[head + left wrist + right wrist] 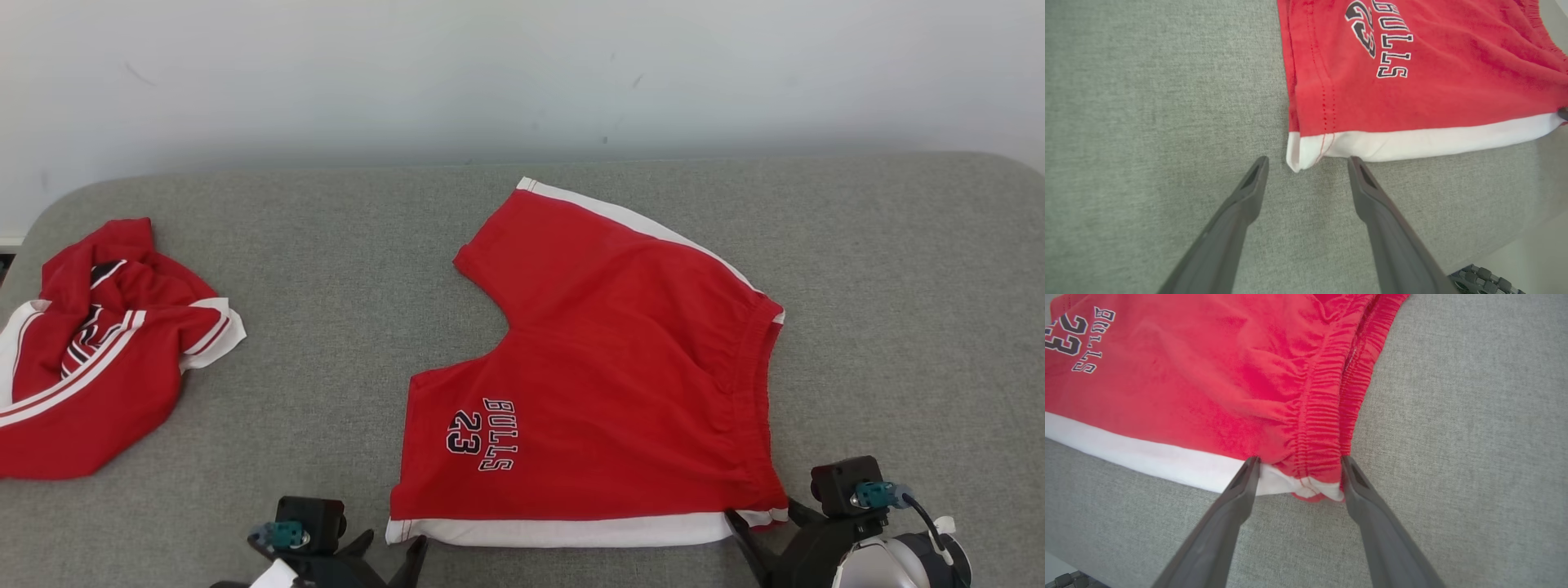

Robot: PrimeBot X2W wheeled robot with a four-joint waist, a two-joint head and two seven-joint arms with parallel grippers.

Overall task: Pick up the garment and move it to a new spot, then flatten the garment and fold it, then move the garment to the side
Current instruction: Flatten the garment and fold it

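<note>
Two garments lie on the grey fabric surface (326,327). The red cotton shorts with a white side stripe and "BULLS 23" print (620,367) are spread flat in the middle. A crumpled red-and-white garment (98,351) sits well apart at the left, cut off by the head view's edge. There are two hands, both spread wide and holding nothing. The left hand (1307,163) flanks the shorts' white hem corner, and the right hand (1299,461) flanks the waistband corner.
</note>
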